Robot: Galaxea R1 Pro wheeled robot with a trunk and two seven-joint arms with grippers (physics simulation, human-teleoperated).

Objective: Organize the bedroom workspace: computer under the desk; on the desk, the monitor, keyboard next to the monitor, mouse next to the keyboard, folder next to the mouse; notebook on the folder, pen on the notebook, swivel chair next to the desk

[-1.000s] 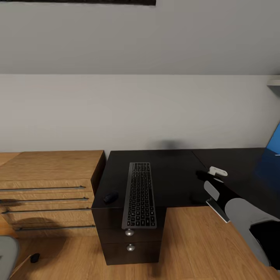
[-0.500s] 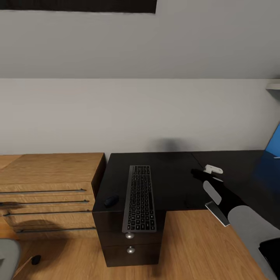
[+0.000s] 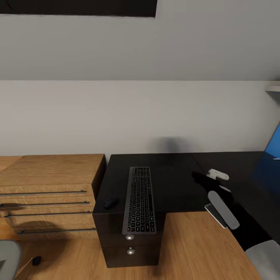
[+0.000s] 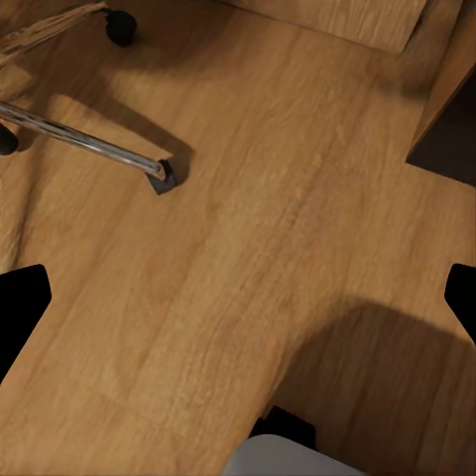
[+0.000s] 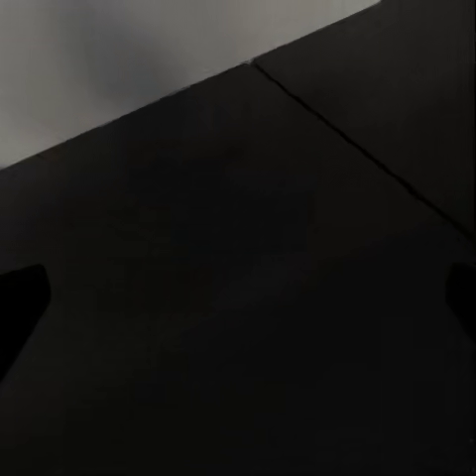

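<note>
From the head camera, your right gripper [image 3: 199,177] hangs over the black desk [image 3: 171,182], arm reaching in from the desk's right side; its dark fingers blend into the dark top, so you cannot tell here how wide they stand. The keyboard [image 3: 140,200] lies well to the gripper's left, lengthwise front to back, its near end jutting just past the desk's front edge above the drawer knobs. The mouse [image 3: 111,202] sits further left again, close to the desk's left corner. The monitor [image 3: 274,153] shows as a blue sliver far to the gripper's right. If the keyboard is your step, I'd judge it needs turning and carrying toward the monitor: grip it across its narrow width near the middle, and lift before swinging so the overhanging end doesn't tip off. The bare desktop between gripper and monitor gives you room.

In the left wrist camera, the left fingertips [image 4: 22,302] sit wide apart at the frame's sides, holding nothing, over wooden floor [image 4: 238,228]; a swivel chair leg [image 4: 89,142] with its foot lies ahead.

In the right wrist camera, the right fingertips [image 5: 20,288] are spread wide and empty above the desk, a seam in the top and the wall [image 5: 119,50] beyond.
</note>
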